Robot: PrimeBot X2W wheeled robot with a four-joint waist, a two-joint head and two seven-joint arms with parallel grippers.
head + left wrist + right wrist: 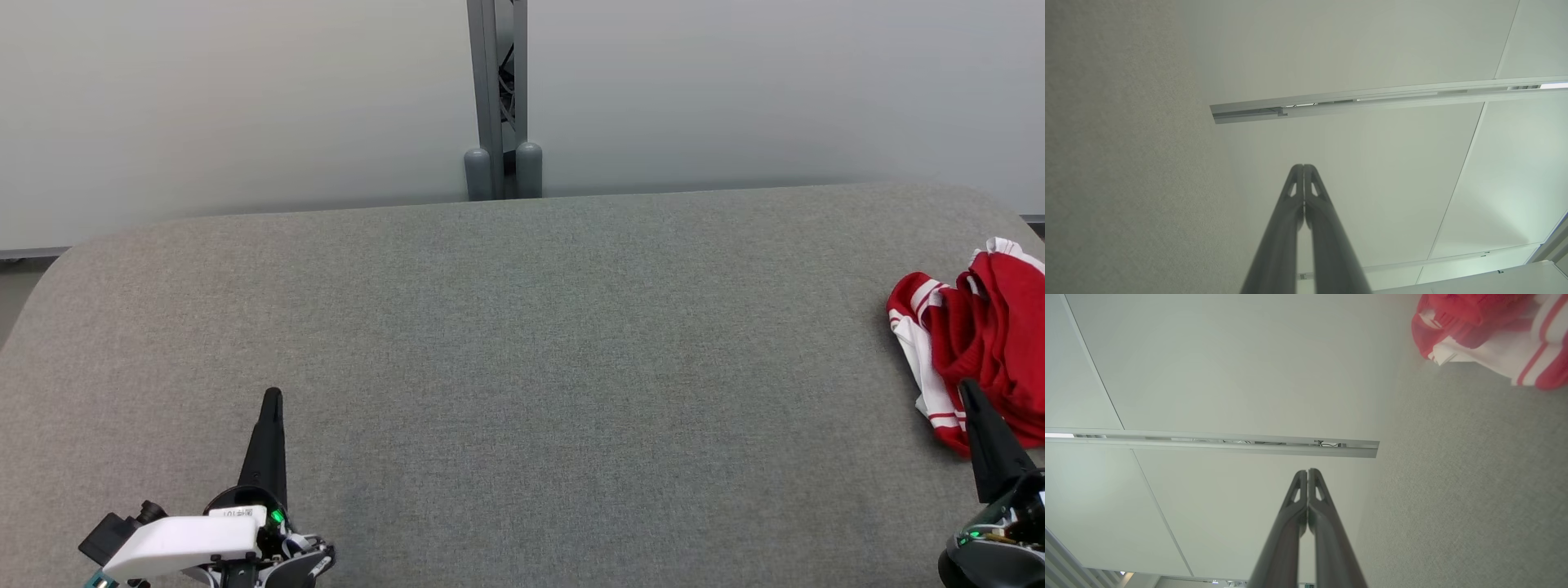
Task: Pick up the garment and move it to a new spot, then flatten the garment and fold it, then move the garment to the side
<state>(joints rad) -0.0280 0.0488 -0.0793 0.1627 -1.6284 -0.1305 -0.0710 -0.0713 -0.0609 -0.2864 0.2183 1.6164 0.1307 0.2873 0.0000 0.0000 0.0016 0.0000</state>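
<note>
While both arms sit low at the near edge of the grey padded table (522, 327), each points its two dark fingers away from the robot, toward the side where a grey post (496, 98) stands behind the far edge. The left gripper (273, 395) is well to the left of the post, its fingers pressed together into one thin spike with nothing between them. The right gripper (967, 385) is far to the right of the post, its fingers likewise pinched flat and empty, the tip leaning slightly back toward the post. In its wrist view the cloth lies off to one side, apart from the fingers. The garment (992, 327), red with white striped bands, is a crumpled heap far to the right of the post, at the table's right edge. Its long axis runs from far side to near side, with the white striped part turned toward the post side and the near end.
</note>
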